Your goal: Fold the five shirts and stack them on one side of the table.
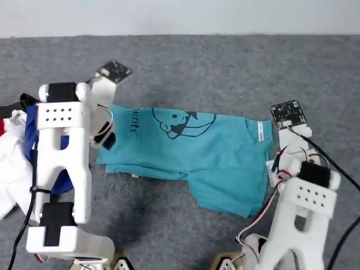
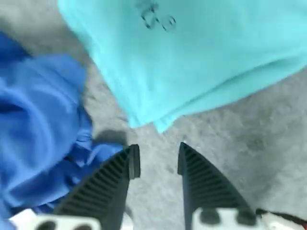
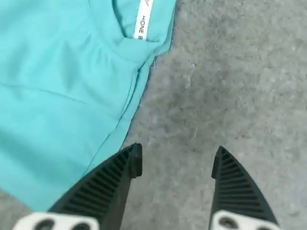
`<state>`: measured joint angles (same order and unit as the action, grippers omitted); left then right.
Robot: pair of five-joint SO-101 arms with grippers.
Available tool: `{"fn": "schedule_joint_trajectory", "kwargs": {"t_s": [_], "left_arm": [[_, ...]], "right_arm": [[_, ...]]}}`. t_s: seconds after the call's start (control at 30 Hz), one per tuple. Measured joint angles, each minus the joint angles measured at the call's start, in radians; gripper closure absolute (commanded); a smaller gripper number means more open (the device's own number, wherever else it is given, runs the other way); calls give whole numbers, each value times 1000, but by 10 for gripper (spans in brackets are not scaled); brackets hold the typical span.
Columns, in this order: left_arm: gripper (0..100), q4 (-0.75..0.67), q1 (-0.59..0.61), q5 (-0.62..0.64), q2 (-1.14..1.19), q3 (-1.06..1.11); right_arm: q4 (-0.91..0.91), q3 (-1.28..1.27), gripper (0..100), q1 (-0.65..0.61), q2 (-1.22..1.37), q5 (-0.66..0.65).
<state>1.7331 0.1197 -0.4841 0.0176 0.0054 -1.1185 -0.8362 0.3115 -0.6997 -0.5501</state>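
A teal shirt (image 1: 197,152) with a dark print lies partly folded across the middle of the grey table. In the left wrist view its corner (image 2: 158,120) lies just ahead of my left gripper (image 2: 158,160), which is open above bare carpet with nothing between its fingers. That gripper (image 1: 106,136) sits at the shirt's left end. My right gripper (image 3: 177,160) is open too, hovering over carpet beside the shirt's right edge (image 3: 139,91), near the white collar label (image 3: 142,19). It sits by the shirt's right side (image 1: 274,164).
A loose pile lies at the table's left edge: a blue shirt (image 2: 38,124), a white shirt (image 1: 12,163) and a bit of red (image 1: 1,126). Grey carpet (image 1: 225,67) stretches behind the teal shirt. Both arm bases stand at the front edge.
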Motion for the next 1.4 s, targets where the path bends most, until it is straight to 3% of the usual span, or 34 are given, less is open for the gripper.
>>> {"fn": "schedule_joint_trajectory", "kwargs": {"t_s": [0.47, 0.97, 1.2, 1.4], "left_arm": [[866, -63, -129, -2, 0, 78], [866, -63, -138, -2, 0, 84], [866, -63, -138, -2, 0, 84], [867, -63, -138, -2, 0, 121]], "right_arm": [[494, -8, 757, -222, 500, 115], [549, 141, 757, -75, 743, 38], [282, 236, 757, -124, 692, 37], [-83, 265, 757, -267, 405, 3]]}}
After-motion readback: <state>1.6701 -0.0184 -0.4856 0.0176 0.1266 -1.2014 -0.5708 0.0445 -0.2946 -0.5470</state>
